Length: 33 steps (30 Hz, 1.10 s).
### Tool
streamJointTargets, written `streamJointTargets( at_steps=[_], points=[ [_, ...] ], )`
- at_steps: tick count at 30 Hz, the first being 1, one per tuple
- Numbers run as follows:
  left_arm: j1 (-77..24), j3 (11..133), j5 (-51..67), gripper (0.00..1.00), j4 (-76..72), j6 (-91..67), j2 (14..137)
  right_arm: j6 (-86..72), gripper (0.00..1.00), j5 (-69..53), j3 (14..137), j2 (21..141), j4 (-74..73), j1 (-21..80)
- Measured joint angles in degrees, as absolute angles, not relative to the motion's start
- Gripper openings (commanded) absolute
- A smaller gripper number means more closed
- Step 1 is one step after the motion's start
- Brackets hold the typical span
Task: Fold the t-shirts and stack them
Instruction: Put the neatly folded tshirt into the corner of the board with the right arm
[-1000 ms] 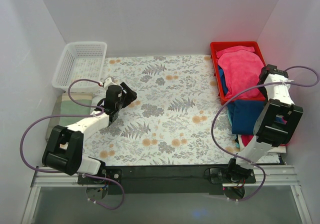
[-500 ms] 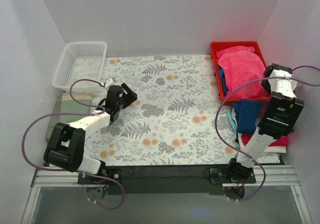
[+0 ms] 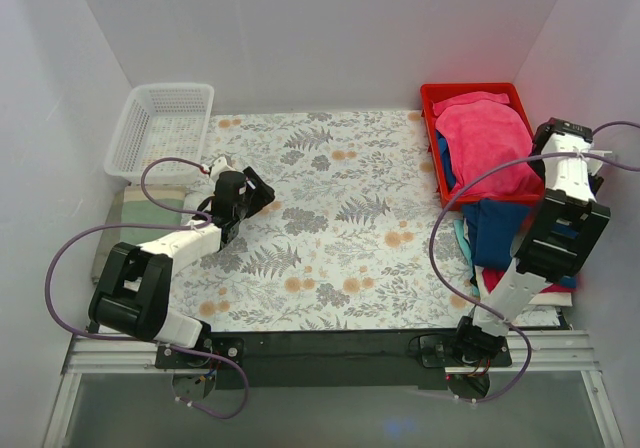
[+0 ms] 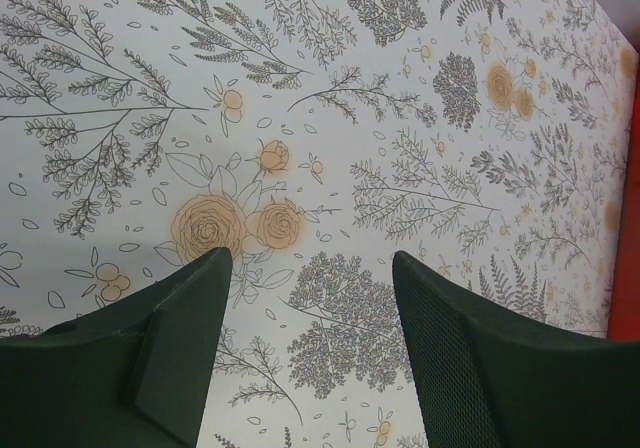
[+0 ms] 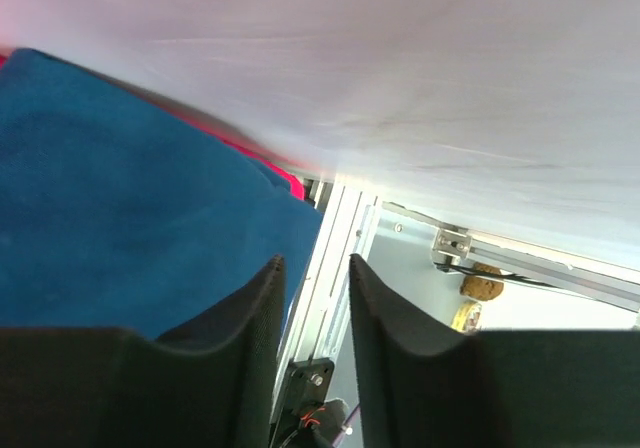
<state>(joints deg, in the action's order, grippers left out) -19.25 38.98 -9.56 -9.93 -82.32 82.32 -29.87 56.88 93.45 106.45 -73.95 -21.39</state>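
Left pincer: fingers wide apart, empty, low over the floral-print counter. Right pincer: fingers a narrow gap apart, nothing between them, close to the white side wall. Navy blue cloth t-shirt lies on the stack of t-shirts in front of the red plastic bin, just left of the right pincer; contact cannot be told. Magenta-pink cloth t-shirt is heaped in the bin.
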Motion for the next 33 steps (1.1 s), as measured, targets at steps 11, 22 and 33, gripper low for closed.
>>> streamJointTargets(
  at_steps=[11, 22, 33],
  points=[
    [-19.2, 38.7, -9.5, 0.64, -10.9, -82.3, 82.3, -31.8, 0.5, 58.6, 90.6, 100.5, -74.1, -12.8],
    [-19.6, 37.3, -9.5, 0.65, -11.1, -81.2, 81.0, -33.1, 0.5, 54.9, 93.0, 92.2, -72.9, 13.0],
    [-22.0, 36.6, -10.6, 0.71, -10.9, -77.9, 79.3, -20.7, 0.52, 35.2, 72.8, 74.3, -43.5, 32.5]
  ],
)
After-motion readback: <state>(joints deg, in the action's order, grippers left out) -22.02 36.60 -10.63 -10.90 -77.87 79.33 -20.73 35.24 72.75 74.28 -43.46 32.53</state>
